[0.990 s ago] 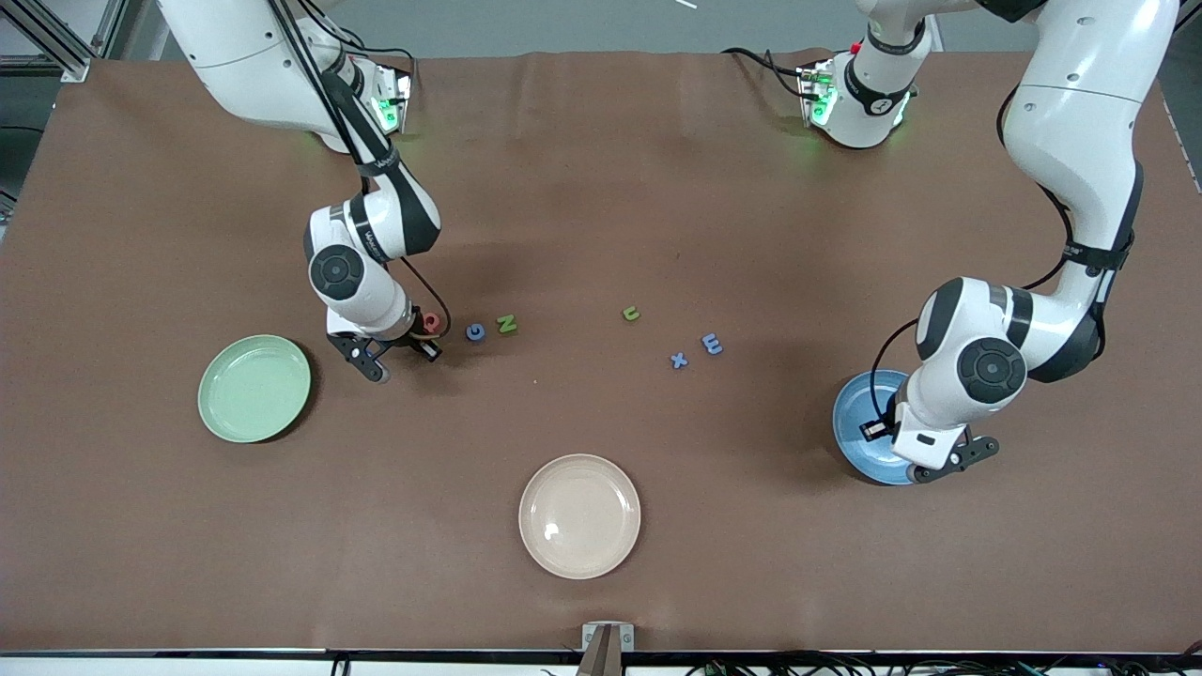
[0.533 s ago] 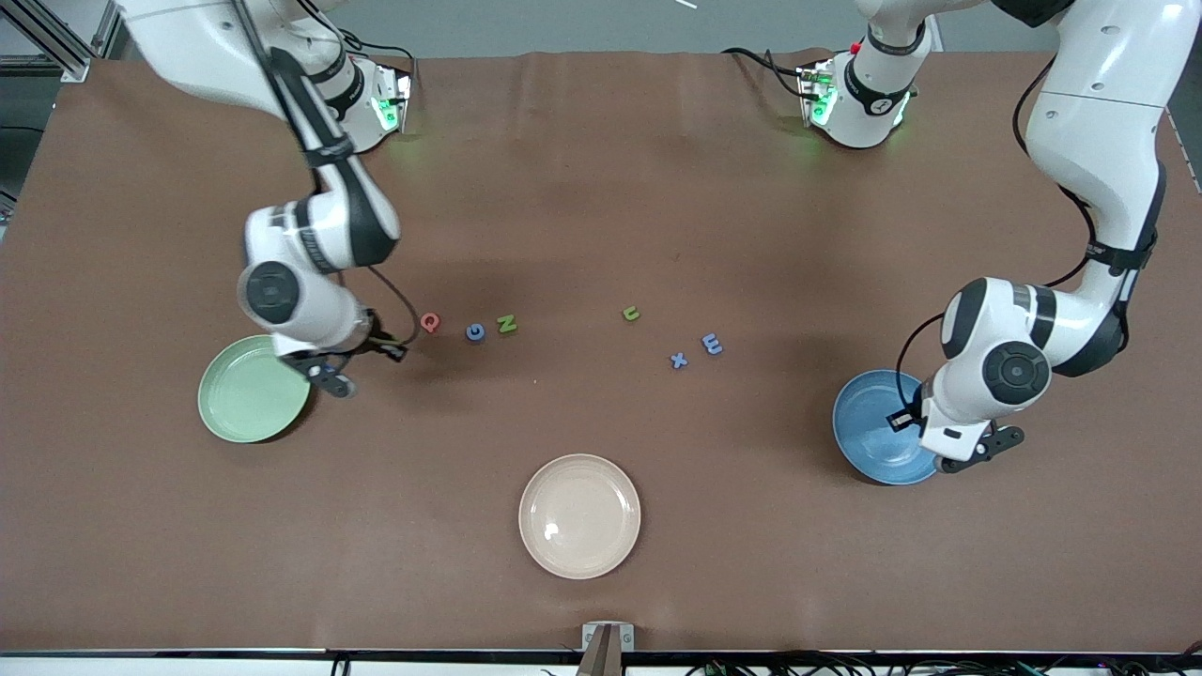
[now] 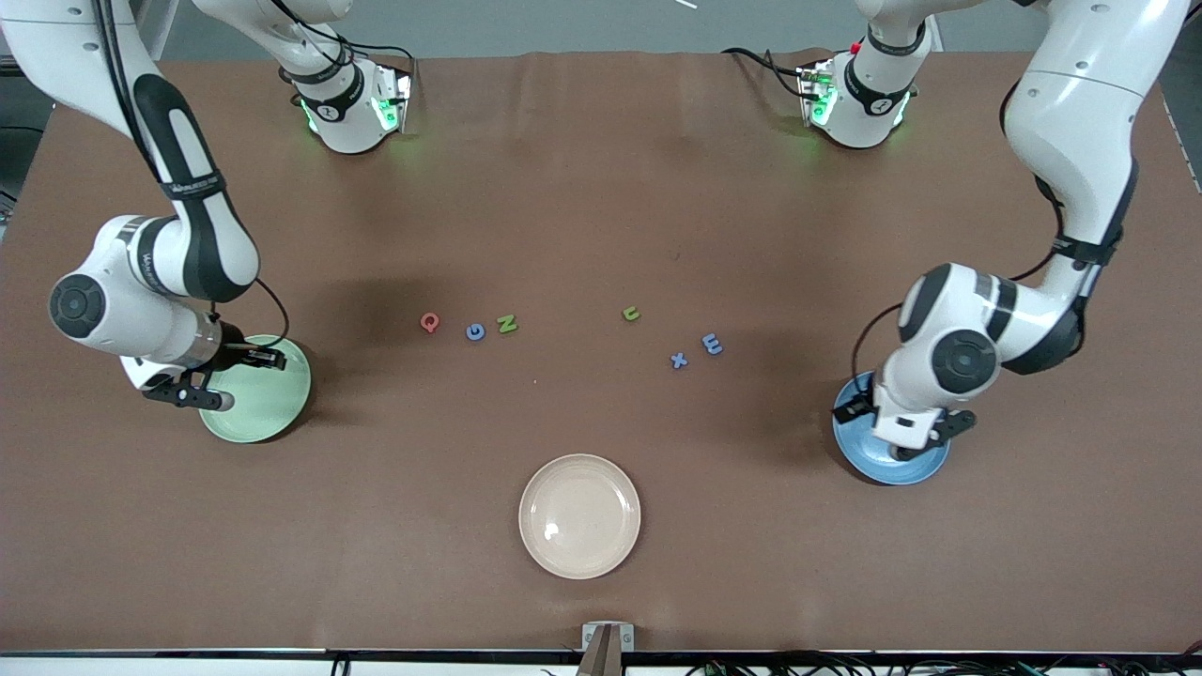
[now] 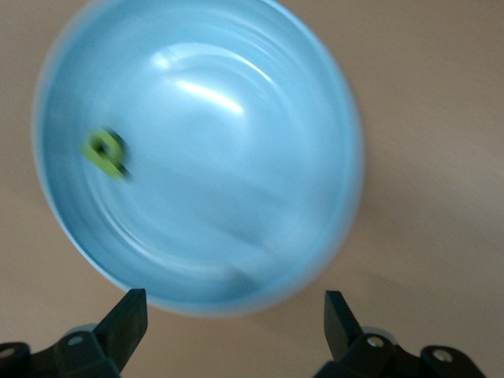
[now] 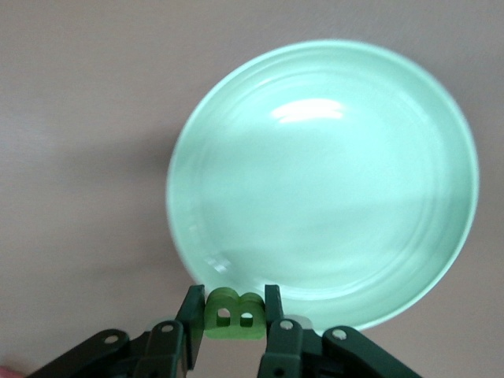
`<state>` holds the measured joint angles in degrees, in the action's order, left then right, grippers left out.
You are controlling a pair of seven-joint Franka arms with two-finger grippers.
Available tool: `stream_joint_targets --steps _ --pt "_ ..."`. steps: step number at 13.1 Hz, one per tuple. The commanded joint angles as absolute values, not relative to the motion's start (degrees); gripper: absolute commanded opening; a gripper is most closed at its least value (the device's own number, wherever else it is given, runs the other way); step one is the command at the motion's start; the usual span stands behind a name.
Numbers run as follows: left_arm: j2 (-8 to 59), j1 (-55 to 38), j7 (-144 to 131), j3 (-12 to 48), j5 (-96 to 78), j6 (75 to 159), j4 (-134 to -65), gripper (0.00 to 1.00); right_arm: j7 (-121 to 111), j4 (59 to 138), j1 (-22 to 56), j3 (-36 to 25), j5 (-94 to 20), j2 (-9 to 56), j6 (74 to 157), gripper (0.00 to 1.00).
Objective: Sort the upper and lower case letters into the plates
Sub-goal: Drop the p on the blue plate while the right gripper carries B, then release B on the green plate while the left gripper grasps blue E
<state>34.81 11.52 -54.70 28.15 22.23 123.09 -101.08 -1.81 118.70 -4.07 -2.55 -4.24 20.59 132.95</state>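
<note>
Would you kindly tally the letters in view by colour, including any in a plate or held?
Red letters: 1, the Q.
Blue letters: 3, the G, the x, the E.
Green letters: 4, the N, the u, one in the blue plate, the B in the right pincer.
Total: 8.

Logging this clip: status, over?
Left gripper open over blue plate, green letter inside. Right gripper shut on green B, over mint plate.

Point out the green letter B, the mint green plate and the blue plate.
green letter B [image 5: 234, 314], right wrist view, its face.
mint green plate [image 5: 331, 205], right wrist view, bare centre.
blue plate [image 4: 236, 181], left wrist view, bare centre.
</note>
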Motion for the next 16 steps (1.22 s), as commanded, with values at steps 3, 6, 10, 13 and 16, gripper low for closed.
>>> stream_joint_targets --steps 3,6,10,13,16 --pt "33.0 10.6 -65.3 35.1 25.3 131.5 -109.1 0.89 -11.3 120.0 -8.0 -1.4 -4.6 25.7 140.4 0.12" --pt "34.5 5.9 -78.4 35.2 29.6 135.4 -110.2 0.84 -11.3 123.1 -7.8 -1.3 -4.7 26.5 145.6 0.12" --pt "35.9 1.2 -87.7 35.2 31.5 136.2 -110.5 0.75 -10.9 122.7 -7.6 -1.2 -4.7 26.1 144.1 0.83" --pt "37.3 0.4 -92.6 35.2 35.5 140.0 -112.4 0.73 -10.5 119.5 -6.1 -1.1 -4.6 21.6 134.3 1.0" --pt "37.5 0.9 -93.1 35.2 36.7 140.1 -113.7 0.67 1.3 115.2 -1.6 -1.2 -4.0 15.9 120.2 1.0"
